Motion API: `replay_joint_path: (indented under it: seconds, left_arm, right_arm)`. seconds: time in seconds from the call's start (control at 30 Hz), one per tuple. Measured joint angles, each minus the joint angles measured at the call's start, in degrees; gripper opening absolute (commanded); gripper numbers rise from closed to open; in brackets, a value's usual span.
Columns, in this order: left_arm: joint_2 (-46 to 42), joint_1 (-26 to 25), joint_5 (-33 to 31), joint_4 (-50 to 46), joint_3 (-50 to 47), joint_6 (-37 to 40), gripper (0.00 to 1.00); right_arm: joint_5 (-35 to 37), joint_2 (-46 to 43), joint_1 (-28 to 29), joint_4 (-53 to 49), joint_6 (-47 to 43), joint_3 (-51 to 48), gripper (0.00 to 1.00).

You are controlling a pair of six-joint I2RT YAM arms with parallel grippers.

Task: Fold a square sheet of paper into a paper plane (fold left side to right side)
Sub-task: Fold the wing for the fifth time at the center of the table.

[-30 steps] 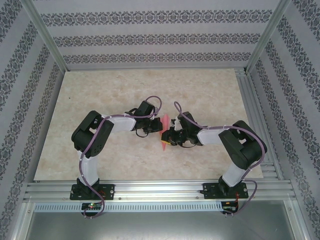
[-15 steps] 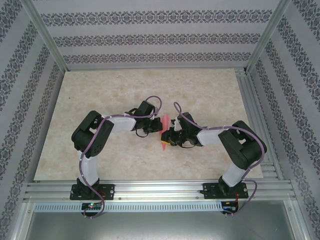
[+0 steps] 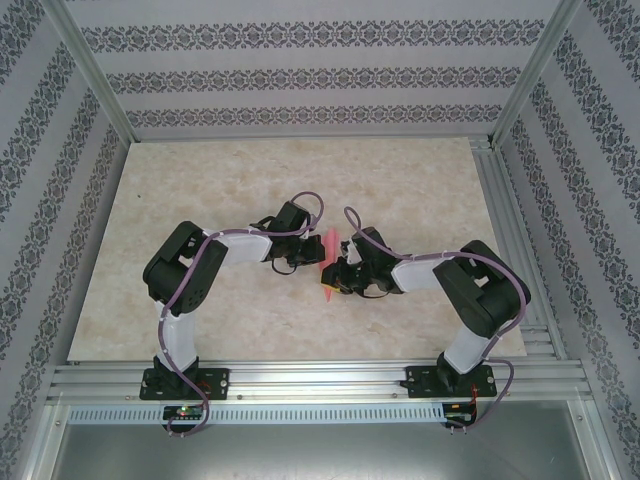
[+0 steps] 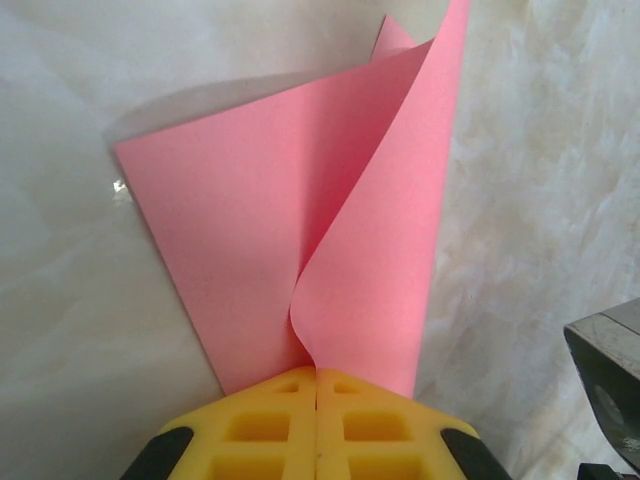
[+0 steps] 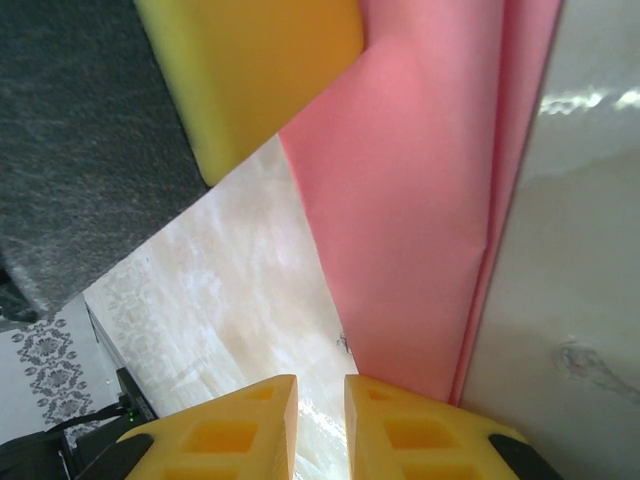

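Jaws of left gripper (image 4: 316,375) clamp pink paper (image 4: 250,230); right gripper (image 5: 320,388) slightly parted

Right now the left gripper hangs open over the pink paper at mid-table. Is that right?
Not open. The left gripper is shut on the pink paper at mid-table. The left wrist view shows its yellow fingers pressed together with the sheet pinched between them.
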Motion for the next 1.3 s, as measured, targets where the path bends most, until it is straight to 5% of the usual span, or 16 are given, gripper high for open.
replay_joint_path:
  seconds: [1.3]
  left_arm:
    - [0.42,-0.02,1.68,0.31,0.00,-0.02,0.04]
  right_arm:
    - [10.80,-4.79,11.02,-7.89,0.28,-0.79,0.22]
